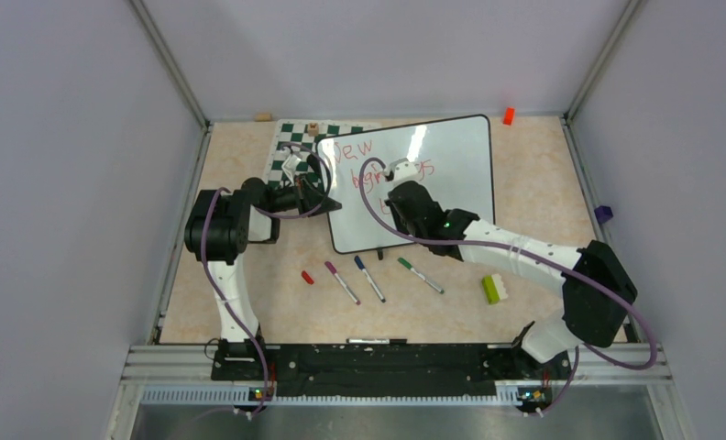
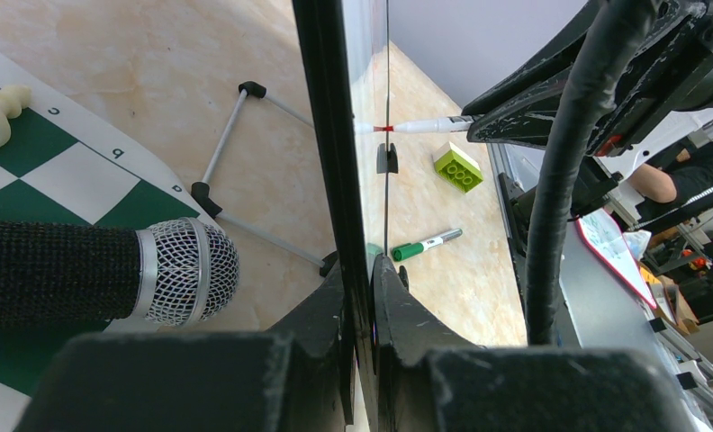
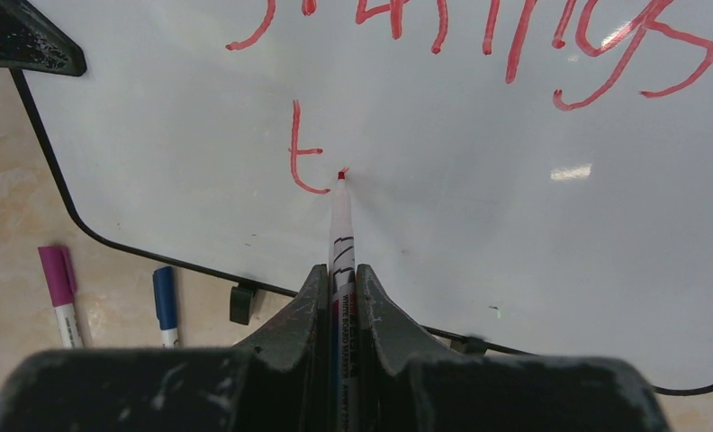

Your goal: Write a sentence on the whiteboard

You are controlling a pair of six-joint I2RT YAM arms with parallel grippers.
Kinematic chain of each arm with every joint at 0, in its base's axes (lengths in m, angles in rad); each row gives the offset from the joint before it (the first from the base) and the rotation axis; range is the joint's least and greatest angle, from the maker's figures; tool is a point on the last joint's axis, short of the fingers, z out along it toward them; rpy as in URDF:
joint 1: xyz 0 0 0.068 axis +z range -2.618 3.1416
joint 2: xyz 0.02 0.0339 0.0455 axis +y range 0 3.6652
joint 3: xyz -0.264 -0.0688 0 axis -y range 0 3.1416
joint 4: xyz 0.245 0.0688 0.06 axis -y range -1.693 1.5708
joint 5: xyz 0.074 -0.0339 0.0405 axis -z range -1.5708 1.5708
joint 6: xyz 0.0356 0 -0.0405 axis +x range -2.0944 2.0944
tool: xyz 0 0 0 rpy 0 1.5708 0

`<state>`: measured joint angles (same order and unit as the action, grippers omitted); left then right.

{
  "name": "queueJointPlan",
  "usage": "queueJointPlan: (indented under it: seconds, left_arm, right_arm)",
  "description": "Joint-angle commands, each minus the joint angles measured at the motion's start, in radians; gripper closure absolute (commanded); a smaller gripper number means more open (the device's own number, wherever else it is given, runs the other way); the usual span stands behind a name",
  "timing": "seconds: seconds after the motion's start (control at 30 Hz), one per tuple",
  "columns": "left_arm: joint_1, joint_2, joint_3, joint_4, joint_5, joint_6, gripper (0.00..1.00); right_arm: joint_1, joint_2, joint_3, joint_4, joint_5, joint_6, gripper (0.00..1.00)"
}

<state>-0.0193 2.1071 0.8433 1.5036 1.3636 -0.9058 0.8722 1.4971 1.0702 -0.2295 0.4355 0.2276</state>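
The whiteboard point(image 1: 451, 165) stands tilted on its feet mid-table. Its red sentence point(image 1: 355, 151) reads "New", then "beginnings" partly hidden by my right arm, then a lone "t" point(image 3: 301, 153). My left gripper point(image 1: 327, 203) is shut on the board's left edge, seen edge-on in the left wrist view point(image 2: 330, 135). My right gripper point(image 3: 339, 274) is shut on a red whiteboard marker point(image 3: 340, 225). The marker's tip touches the board just right of the "t". The right gripper point(image 1: 398, 174) is over the board's lower left part.
A red cap point(image 1: 307, 277) and purple point(image 1: 342, 281), blue point(image 1: 369, 278) and green point(image 1: 420, 274) markers lie in front of the board. A green brick point(image 1: 493, 289) lies right. A chessboard mat point(image 1: 291, 147) lies behind left. An orange block point(image 1: 509, 115) and a purple object point(image 1: 603, 214) sit at the edges.
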Motion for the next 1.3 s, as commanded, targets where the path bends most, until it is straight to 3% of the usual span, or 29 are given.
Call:
queueJointPlan:
  seconds: [0.0,0.6,1.27]
  left_arm:
    - [0.007,-0.005,-0.015,0.116,0.054,0.155,1.00]
    - [0.008,-0.004,-0.013,0.115,0.053,0.154,1.00]
    - [0.008,-0.005,-0.013,0.114,0.054,0.153,1.00]
  right_arm:
    - [-0.007,-0.019,0.030,-0.005,-0.019,-0.011,1.00]
    - [-0.021,0.009,0.093,-0.028,0.084,-0.027,1.00]
    - [-0.021,0.024,0.093,-0.060,-0.041,-0.036,1.00]
